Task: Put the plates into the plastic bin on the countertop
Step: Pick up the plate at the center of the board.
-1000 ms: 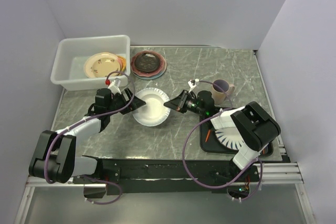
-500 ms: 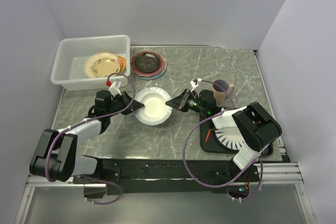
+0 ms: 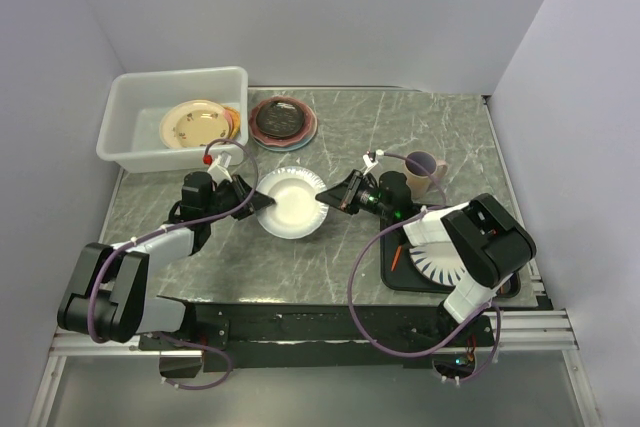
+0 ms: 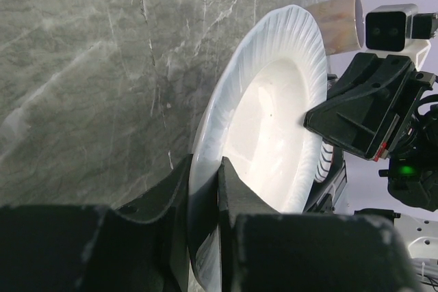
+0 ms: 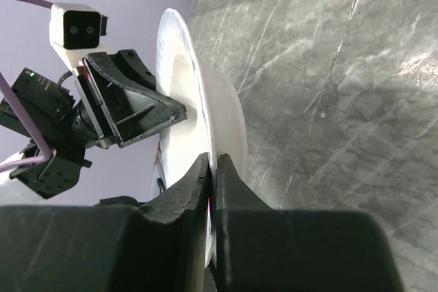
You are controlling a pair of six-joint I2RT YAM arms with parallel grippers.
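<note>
A white plate is held just above the countertop between both arms. My left gripper is shut on its left rim, and my right gripper pinches the right rim. In the left wrist view the plate runs between my left gripper jaws. In the right wrist view its rim sits between my right gripper jaws. The plastic bin at back left holds a tan-gold plate over an orange one. A dark brown pink-rimmed plate lies beside the bin.
A pinkish mug stands right of the right gripper. A black tray at the front right carries a striped white plate. Walls close in the counter on the left, back and right.
My left gripper has shut on the white plate's left rim. The plate and both arms have hardly moved. The right jaws look unchanged.
</note>
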